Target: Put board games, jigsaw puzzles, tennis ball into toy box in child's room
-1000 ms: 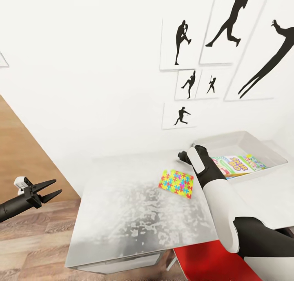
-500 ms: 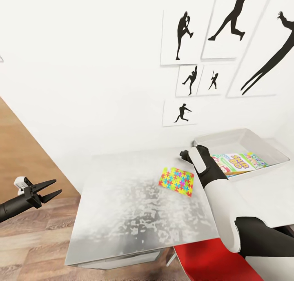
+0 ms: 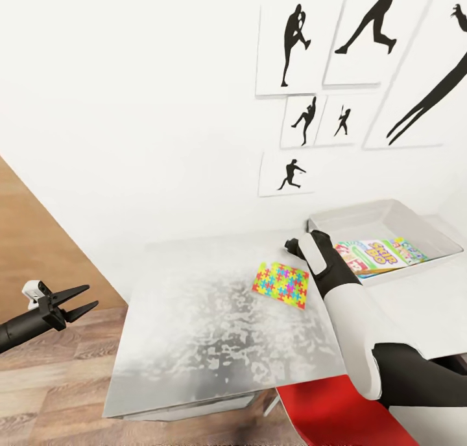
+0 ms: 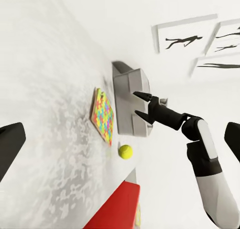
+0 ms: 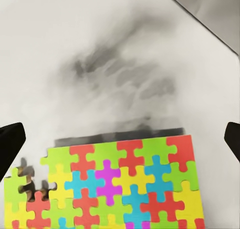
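Currently, right gripper (image 4: 139, 105): jaws apart, empty, above jigsaw puzzle (image 3: 281, 285).
Left gripper (image 3: 72, 303): jaws apart, idle.
Risk: flat puzzle may slide across table (image 3: 207, 329) rather than lift.

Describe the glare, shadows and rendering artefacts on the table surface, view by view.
Head view: the table shows mottled white speckle, like noisy glossy reflection, left of the jigsaw puzzle. Left wrist view: the same blotchy sheen, with the tennis ball sharp. Right wrist view: smeared dark smudges on the tabletop beyond the puzzle, and a dark shadow band along its far edge.
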Controlling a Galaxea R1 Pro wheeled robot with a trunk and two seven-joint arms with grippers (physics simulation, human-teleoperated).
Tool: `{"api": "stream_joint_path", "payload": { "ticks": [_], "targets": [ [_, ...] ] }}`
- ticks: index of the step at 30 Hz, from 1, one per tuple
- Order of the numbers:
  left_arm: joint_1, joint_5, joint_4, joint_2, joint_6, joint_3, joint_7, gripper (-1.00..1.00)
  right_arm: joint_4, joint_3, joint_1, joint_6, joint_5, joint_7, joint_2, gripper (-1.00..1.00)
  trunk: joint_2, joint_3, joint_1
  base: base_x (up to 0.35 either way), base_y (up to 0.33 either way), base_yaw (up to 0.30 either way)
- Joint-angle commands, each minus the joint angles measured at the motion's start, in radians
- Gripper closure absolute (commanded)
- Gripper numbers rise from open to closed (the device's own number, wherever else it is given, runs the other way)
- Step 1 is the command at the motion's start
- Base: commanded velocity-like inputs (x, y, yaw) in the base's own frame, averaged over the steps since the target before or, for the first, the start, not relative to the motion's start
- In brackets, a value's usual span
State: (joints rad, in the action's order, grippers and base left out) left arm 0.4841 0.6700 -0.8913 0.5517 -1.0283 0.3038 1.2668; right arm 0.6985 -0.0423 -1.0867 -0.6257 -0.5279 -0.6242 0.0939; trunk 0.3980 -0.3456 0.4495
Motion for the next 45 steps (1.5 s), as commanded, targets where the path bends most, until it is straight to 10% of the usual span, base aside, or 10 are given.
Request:
{"api": "stream_joint_path", "payload": {
  "ticks": [1, 45],
  "targets": [
    [0.001, 0.002, 0.0, 0.0, -0.007, 0.0, 0.002, -1.0, -0.001, -0.002, -0.001, -0.001, -0.009, -0.008, 0.002, -1.0, 0.002, -0.003, 0.0, 0.0, 0.0, 0.0],
    [0.001, 0.002, 0.0, 0.0, -0.007, 0.0, 0.002, -1.0, -0.033, -0.002, -0.031, 0.054, -0.009, -0.008, 0.012, -1.0, 0.002, -0.075, 0.0, 0.0, 0.0, 0.0]
  ]
}}
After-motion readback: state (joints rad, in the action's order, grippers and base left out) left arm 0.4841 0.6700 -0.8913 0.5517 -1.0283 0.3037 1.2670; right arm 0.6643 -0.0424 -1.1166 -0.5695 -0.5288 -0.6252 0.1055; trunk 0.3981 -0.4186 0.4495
